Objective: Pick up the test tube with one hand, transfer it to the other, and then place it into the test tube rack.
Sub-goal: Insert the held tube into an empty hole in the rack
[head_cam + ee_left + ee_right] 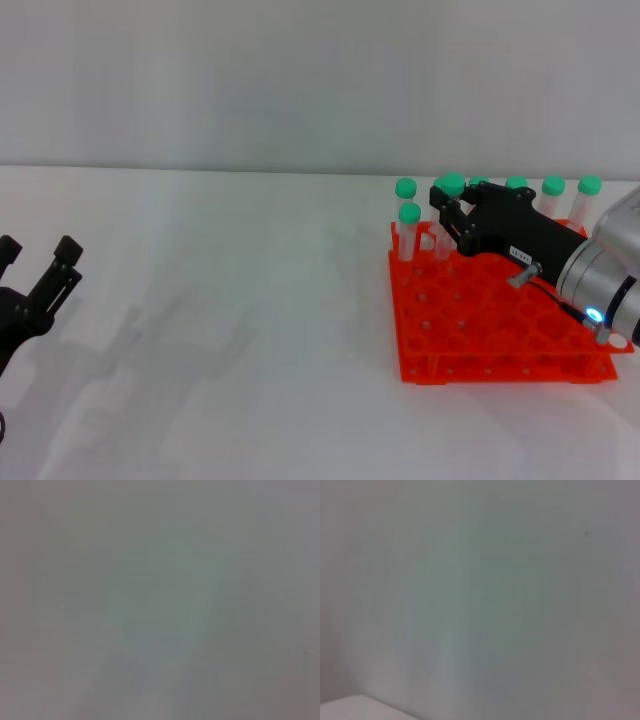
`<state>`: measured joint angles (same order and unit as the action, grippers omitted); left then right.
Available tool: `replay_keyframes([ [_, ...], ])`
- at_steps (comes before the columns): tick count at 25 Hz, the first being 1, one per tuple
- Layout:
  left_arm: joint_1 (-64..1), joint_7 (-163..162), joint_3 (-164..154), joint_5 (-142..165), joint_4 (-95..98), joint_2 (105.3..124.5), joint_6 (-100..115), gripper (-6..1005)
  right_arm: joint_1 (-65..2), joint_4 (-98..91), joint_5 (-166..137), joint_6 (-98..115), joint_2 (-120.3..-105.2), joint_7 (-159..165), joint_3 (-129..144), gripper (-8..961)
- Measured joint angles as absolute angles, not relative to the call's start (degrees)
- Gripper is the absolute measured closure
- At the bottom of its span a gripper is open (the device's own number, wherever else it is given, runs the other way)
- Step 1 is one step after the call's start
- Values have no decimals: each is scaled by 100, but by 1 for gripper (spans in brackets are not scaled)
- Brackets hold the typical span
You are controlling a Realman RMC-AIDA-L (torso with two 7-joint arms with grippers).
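The orange-red test tube rack [470,330] stands on the white table at the right. My right gripper [446,212], black with a white label and a blue light at the wrist, reaches over the rack's back part. Its fingers sit close around the test tube [452,185], which stands upright with its green cap higher than that of the nearest tube on its left. My left gripper [38,250] is open and empty at the far left, well above the table. Both wrist views show only a blurred pale surface.
Several other green-capped tubes [553,186] stand along the rack's back row, and two more [409,213] stand at its left back corner. The white table [240,330] stretches between the two arms. A pale wall stands behind.
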<state>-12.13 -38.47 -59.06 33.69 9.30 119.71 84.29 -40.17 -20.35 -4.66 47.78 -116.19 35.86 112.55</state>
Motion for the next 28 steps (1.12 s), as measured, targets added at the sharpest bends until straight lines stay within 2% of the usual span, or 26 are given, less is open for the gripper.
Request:
replay_keyframes([
  [25, -1248, -3850, -5906, 3359, 932, 11971, 8429, 118, -4029, -2100, -324, 4308, -11619, 3463, 11647, 748],
  [28, -1248, -3850, -5906, 3357, 932, 11971, 8429, 118, -4006, -2142, -325, 4236, -11620, 3476, 11636, 685],
])
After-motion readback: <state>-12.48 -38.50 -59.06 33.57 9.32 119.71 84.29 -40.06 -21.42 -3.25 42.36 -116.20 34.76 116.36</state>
